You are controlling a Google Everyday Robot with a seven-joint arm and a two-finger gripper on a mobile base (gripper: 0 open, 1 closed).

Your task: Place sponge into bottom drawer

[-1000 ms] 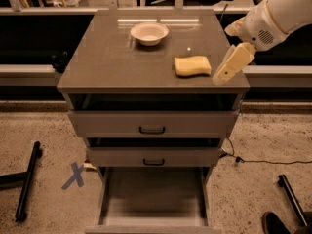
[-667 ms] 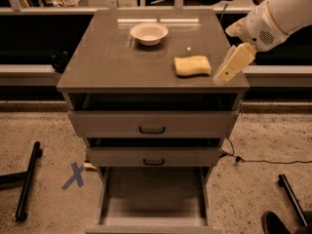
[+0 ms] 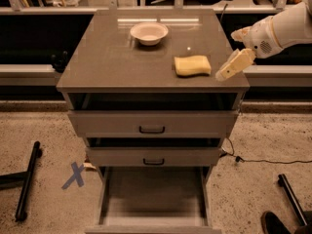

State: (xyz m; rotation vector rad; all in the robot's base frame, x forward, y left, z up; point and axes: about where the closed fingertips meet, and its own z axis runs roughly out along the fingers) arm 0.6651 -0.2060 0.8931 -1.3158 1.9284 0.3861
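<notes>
Beside the tool (image 3: 235, 65), just inward from the right front corner of the tabletop (image 3: 107, 57), lay the sponge (image 3: 192, 65), near but apart from it, seemingly awaiting a grasp. The tool was spread wide open. Well below, past the front edge, the bottom drawer (image 3: 153, 194) stood pulled out, offering open room.

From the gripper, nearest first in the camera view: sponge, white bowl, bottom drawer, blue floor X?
The gripper hovers at the cabinet top's right edge.
1. Sponge, beside it on the top.
2. White bowl, toward the back of the top.
3. Bottom drawer, pulled open below.
4. Blue X, on the floor, left side.
</notes>
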